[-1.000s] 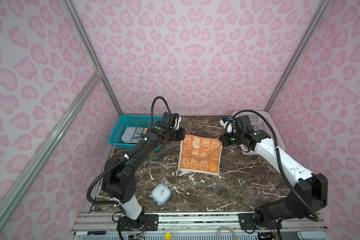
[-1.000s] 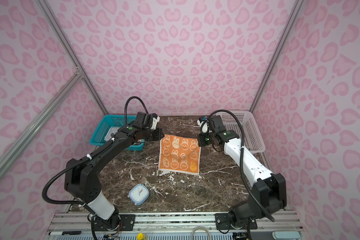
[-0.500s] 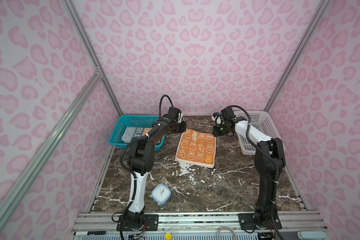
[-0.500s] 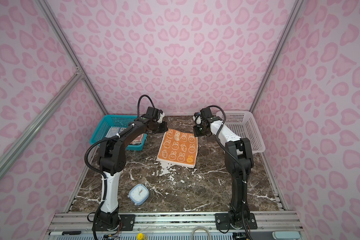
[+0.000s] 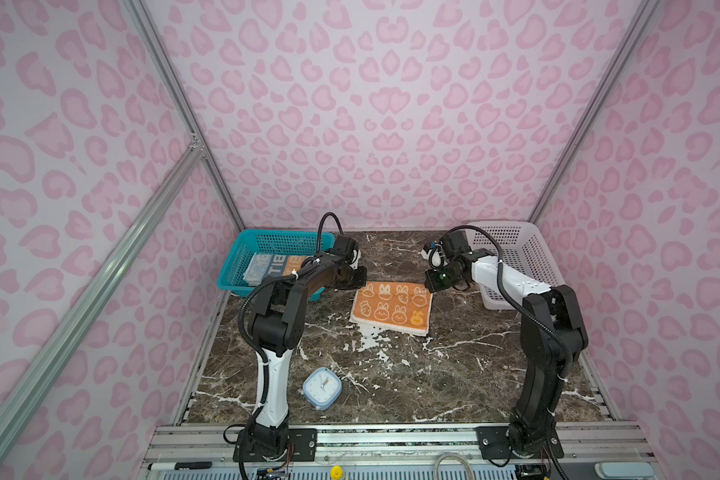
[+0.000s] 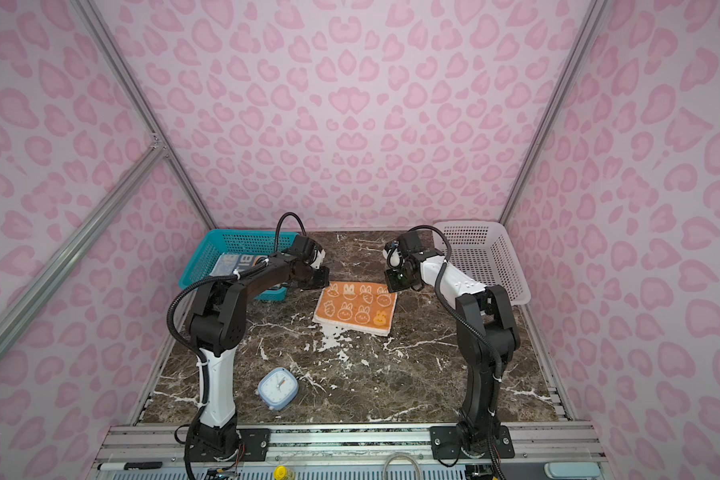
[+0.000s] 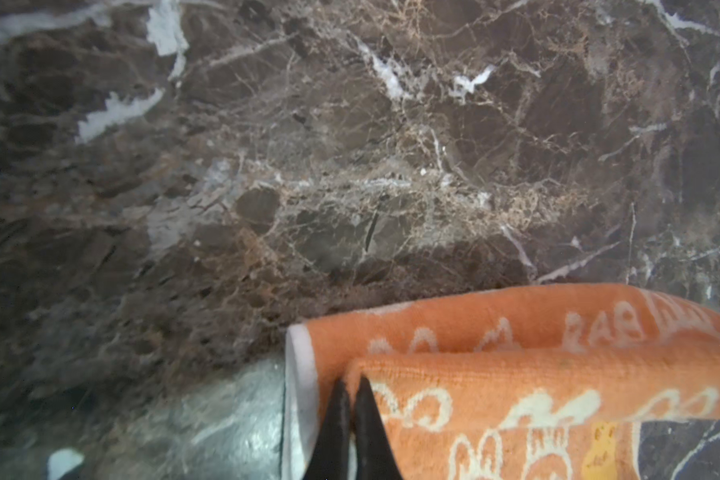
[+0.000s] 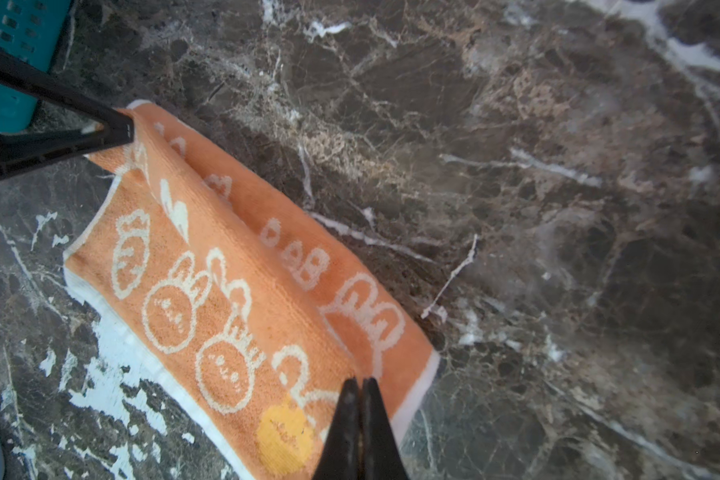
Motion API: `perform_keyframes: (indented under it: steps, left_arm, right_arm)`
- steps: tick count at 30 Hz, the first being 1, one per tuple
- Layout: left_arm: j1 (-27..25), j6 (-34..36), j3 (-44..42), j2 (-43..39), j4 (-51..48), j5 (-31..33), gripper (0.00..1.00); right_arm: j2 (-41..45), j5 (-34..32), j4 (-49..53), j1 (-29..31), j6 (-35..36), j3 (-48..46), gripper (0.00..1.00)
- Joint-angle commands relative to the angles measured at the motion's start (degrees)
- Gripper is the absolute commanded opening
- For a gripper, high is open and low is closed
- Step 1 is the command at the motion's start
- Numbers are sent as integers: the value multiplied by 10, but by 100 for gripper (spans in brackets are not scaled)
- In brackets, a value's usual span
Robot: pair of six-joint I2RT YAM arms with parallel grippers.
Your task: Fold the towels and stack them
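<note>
Bearing cream rabbits, orange towel (image 5: 389,308), edge doubled

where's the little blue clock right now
In both top views the blue clock sits on the marble table near its front edge, left of centre, beside the left arm's white link, in front of the orange towel.

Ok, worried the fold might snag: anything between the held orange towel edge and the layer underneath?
Nothing visible. The left fingers and right fingers pinch the top layer of the orange towel over its lower layer; the clock lies apart.
</note>
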State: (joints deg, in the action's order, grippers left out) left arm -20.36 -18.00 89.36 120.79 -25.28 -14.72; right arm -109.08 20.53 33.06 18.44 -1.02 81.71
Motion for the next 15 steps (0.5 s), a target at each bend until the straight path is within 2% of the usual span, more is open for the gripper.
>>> perform_keyframes:
  steps: [1,8,15]
  left_arm:
    - [1,-9,-18,-52,22,18,3]
    - [1,-23,-73,-95,30,21,4]
    - [-4,-48,-132,-121,49,19,3]
  right_arm:
    - [20,-16,-19,8,-13,-38,0]
    - [61,-19,-53,25,-39,-117,0]
    - [63,-23,-70,36,-52,-150,0]
